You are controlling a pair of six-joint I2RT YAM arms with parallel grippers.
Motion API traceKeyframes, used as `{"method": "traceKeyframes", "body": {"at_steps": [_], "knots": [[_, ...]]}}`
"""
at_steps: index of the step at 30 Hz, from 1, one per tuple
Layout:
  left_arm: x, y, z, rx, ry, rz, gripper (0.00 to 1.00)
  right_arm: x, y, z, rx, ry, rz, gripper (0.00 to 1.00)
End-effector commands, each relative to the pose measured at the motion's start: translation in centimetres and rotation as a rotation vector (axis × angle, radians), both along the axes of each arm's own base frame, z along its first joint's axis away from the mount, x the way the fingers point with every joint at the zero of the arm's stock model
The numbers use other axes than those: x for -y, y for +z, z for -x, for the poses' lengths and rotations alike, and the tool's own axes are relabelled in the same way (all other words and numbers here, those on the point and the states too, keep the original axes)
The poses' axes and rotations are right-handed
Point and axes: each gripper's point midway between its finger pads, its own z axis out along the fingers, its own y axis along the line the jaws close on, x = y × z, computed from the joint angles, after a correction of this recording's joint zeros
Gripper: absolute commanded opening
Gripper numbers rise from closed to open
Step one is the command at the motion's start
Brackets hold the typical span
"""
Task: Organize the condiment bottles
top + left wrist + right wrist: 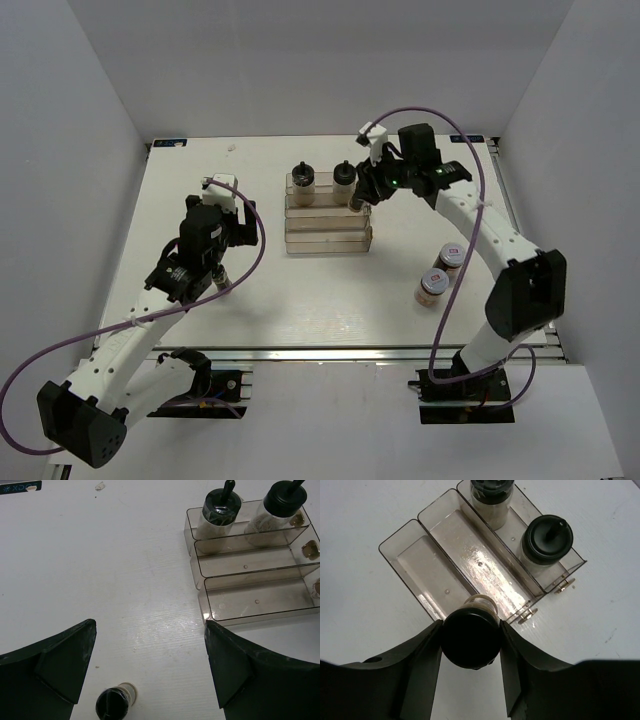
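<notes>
A clear stepped rack [328,240] sits mid-desk [200,180], its back tier holding two pale knob-topped jars [303,179]. The right jaws are clamped on a black-capped jar [470,645] held over the rack's right end, probably to lower it into a free tier. The left jaws stand apart above a second black-capped jar [115,703] upright on the desk, likely lining up a grasp. Two white-lidded jars [433,287] stand at the right, well apart from the rack.

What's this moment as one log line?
right fingers: shut on black-capped bottle near rack | left fingers: open above table bottle | rack: two bottles
</notes>
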Motion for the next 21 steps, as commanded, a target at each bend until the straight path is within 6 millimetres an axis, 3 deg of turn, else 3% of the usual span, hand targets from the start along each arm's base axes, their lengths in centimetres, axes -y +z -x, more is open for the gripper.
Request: {"method": "traceKeyframes", "body": {"at_steps": [1, 10, 21], "knots": [[-0.5, -0.2, 0.0, 0.003, 0.022, -0.020, 0.98, -1.8, 2.0, -1.6, 0.026, 0.020, -0.056, 0.00], [-0.7, -0.3, 0.0, 0.000, 0.031, -0.032, 0.98, -3.0, -1.8, -5.4, -0.018, 0.010, -0.006, 0.00], [-0.5, -0.5, -0.1, -0.010, 0.015, -0.034, 0.98, -3.1, -7.0, -6.8, -0.081, 0.006, 0.066, 0.00]]}}
